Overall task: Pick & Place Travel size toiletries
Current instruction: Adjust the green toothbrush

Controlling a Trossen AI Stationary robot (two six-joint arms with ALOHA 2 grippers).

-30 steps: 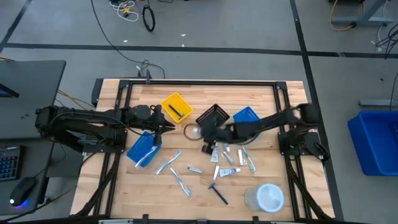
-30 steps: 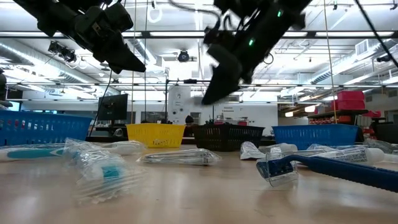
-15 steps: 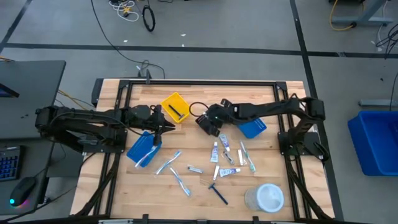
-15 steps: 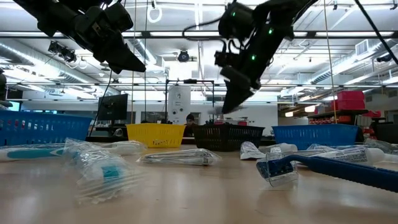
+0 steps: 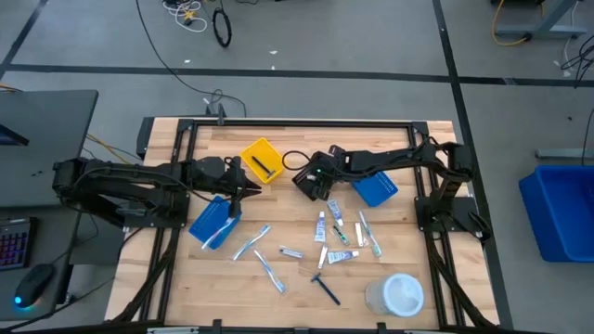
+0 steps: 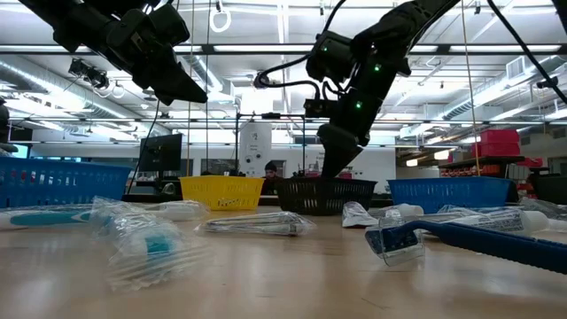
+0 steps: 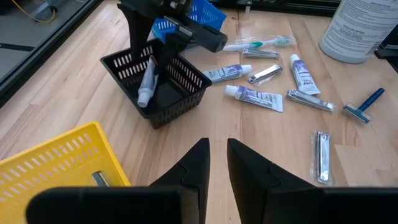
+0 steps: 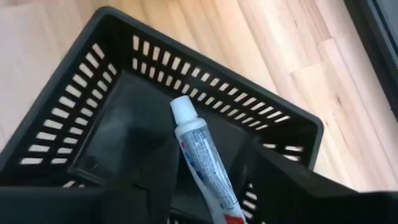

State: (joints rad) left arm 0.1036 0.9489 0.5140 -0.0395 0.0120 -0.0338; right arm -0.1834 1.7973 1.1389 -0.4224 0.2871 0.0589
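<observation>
My right gripper (image 7: 149,56) hangs over the black basket (image 7: 168,93), fingers apart and pointing steeply down. A small white-and-blue tube (image 8: 202,155) stands between them, cap end (image 7: 142,96) down inside the basket. More travel size toiletries lie on the wood: tubes (image 5: 322,225), toothbrushes (image 5: 251,243) and a dark blue razor (image 5: 325,288). My left gripper (image 7: 217,149) waits above the table left of the black basket. Its fingers are nearly together and hold nothing. My right gripper has its fingers (image 8: 155,174) on either side of the tube's upper part, with a gap showing toward one finger. Whether the other finger touches the tube cannot be told. The tube slants down, cap lowest, within the basket's walls (image 8: 155,56).
A yellow bin (image 5: 264,160) stands left of the black basket, one blue bin (image 5: 374,186) to its right and another (image 5: 213,221) under my left arm. A round white tub (image 5: 399,295) sits near the front right corner.
My right gripper has carried the tube from above the loose toiletries toward the table's far edge. It has come over the black basket and sunk a little, tipping more steeply down. The tube's cap end now hangs inside the basket.
</observation>
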